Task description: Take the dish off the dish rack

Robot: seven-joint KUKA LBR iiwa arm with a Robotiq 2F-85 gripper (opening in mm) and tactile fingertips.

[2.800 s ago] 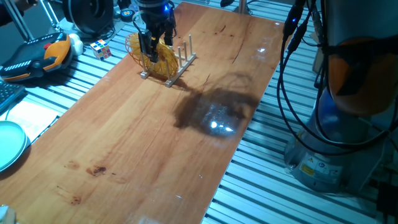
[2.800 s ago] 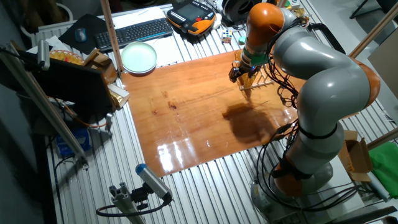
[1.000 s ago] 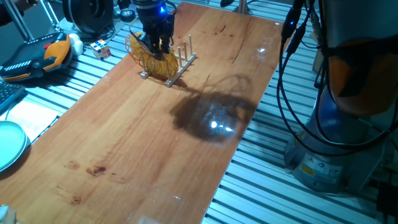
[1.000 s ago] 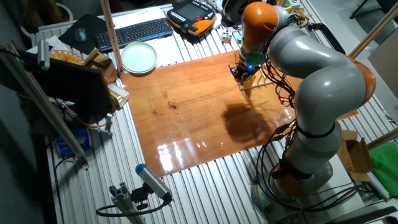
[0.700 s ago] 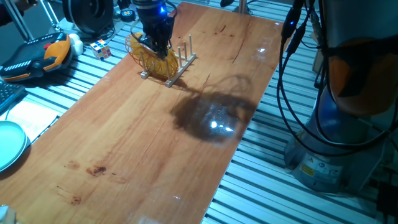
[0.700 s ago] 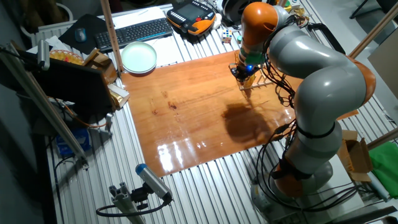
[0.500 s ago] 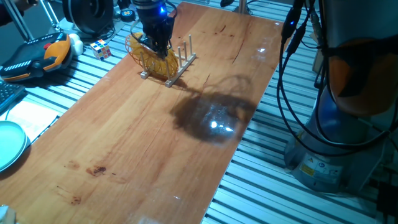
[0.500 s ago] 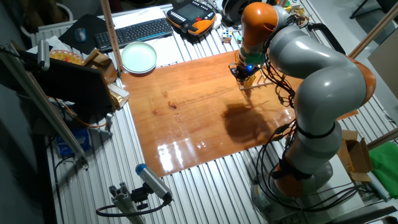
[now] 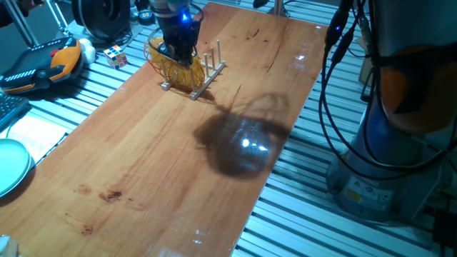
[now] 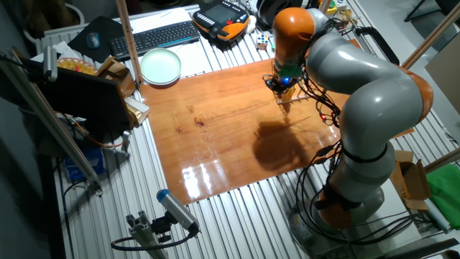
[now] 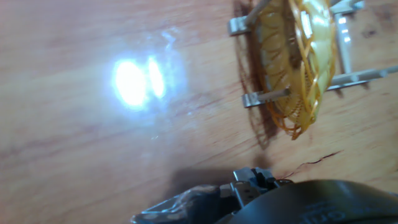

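Upright pegs of the dish rack [image 9: 203, 68] flank the dish [image 9: 177, 68].

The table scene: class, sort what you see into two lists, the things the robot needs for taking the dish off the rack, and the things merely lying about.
Part of the job:
- yellow woven dish, upright in the rack
- wooden dish rack
- gripper, empty, above the dish

Just lying about:
- teal plate
- puzzle cube
- keyboard
- orange-and-black handheld controller

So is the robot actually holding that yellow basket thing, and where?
No. The gripper is shut and empty above the dish, which stands upright in the dish rack.
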